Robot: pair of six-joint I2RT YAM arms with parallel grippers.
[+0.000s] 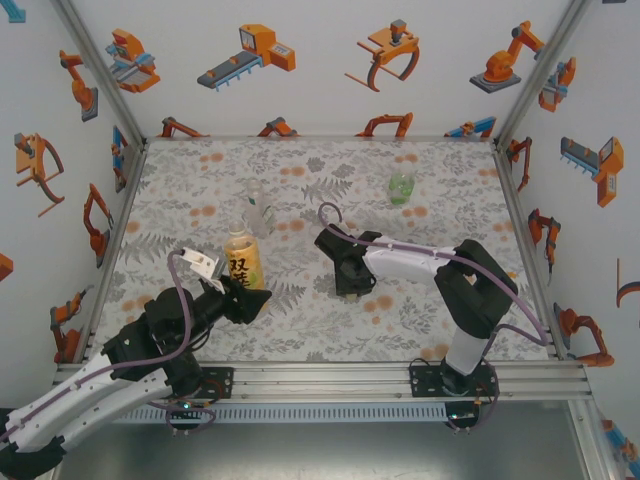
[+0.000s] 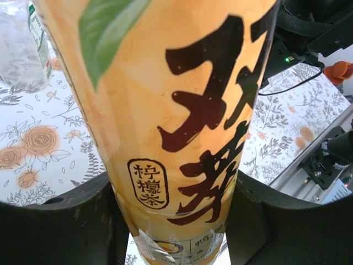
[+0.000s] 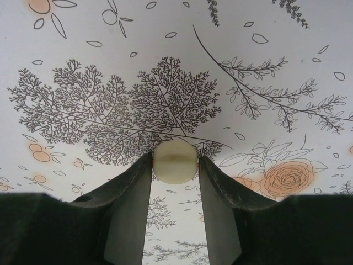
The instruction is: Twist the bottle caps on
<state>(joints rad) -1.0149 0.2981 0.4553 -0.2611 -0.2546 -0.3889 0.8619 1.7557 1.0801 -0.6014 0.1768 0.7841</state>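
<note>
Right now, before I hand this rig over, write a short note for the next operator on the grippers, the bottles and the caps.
Left gripper: shut on the amber bottle, upright, near left of the table.
Right gripper: shut on the pale yellow cap, low over the table's middle.
Clear bottle just behind the amber one, green bottle far right; tops too small to judge.
Done: bottle steadied, cap gripped.
Left: likely screw that cap onto the amber bottle.

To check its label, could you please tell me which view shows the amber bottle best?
Left wrist: the amber bottle stands close up between the jaws, its label sharp. Top external shows it small and upright.
</note>
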